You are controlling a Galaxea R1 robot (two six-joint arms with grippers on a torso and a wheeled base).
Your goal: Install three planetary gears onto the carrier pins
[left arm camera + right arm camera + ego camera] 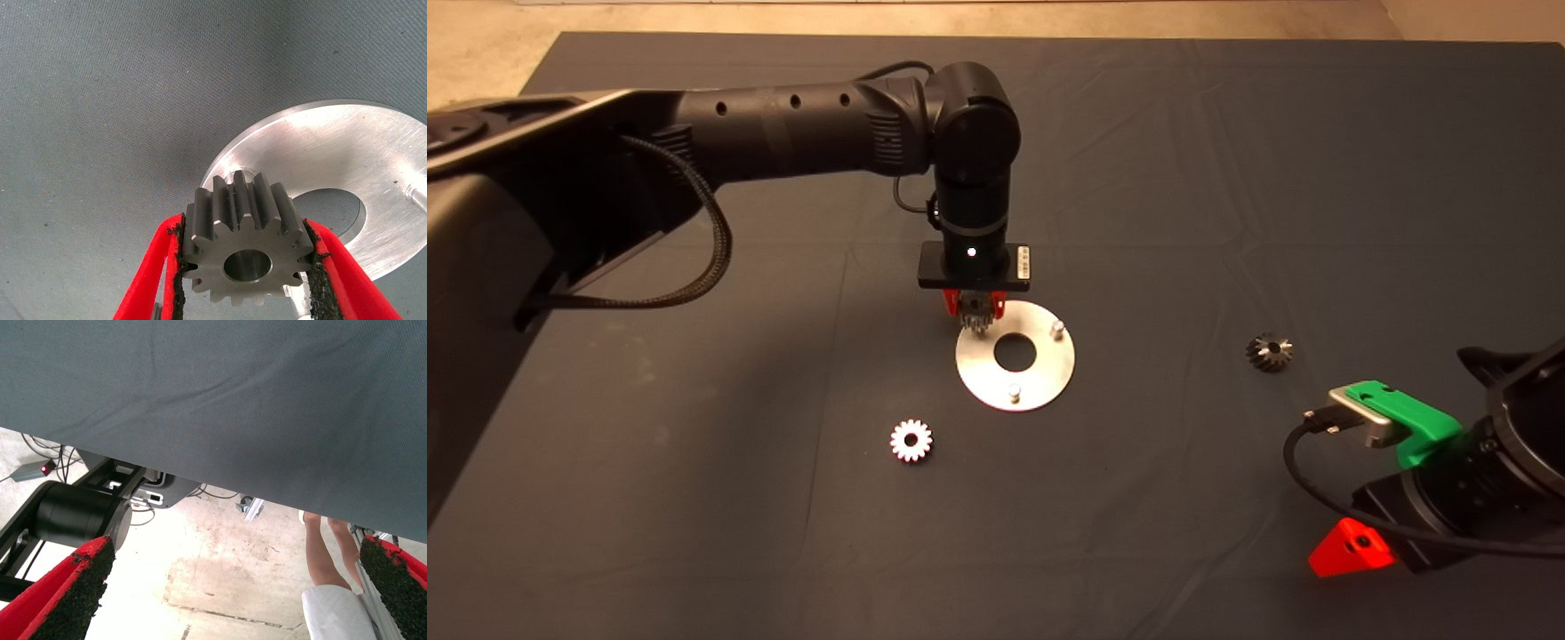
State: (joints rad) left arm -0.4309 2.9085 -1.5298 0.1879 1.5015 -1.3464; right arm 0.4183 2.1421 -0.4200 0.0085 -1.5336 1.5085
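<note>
Nearest the camera, at about 4 o'clock on the mat (1227, 178), the right gripper (1352, 547) waited at the edge, away from the work. Its wrist view showed its pads (73, 593) spread wide with nothing between them, and beyond the mat's edge the floor, cables and a person's legs (327, 553)

At about 7 o'clock from the plate (1016, 356), well apart from it, a bright gear (911, 440) lay flat. At about 3 o'clock, also well apart, a darker gear (1269, 352) lay flat

At the centre, the left gripper (975, 313) hung over the plate's 10 o'clock rim, pinching a third gear (248, 250) by its teeth between both pads (177, 267). The gear's bore faced the wrist camera. Two pins (1057, 328) (1014, 391) stood bare at about 1 and 6 o'clock on the plate; what was probably the third showed only as a small stud just behind the held gear in the wrist view

The likely trouble: the bore seemed not yet lined up with that stud, so pressing down could jam the gear on the pin's top or push the loose plate across the mat. The grip sat on teeth, so the gear could twist or slip as it met the pin

No readable brand or writing showed; a small label on the left wrist was too small to make out
</note>
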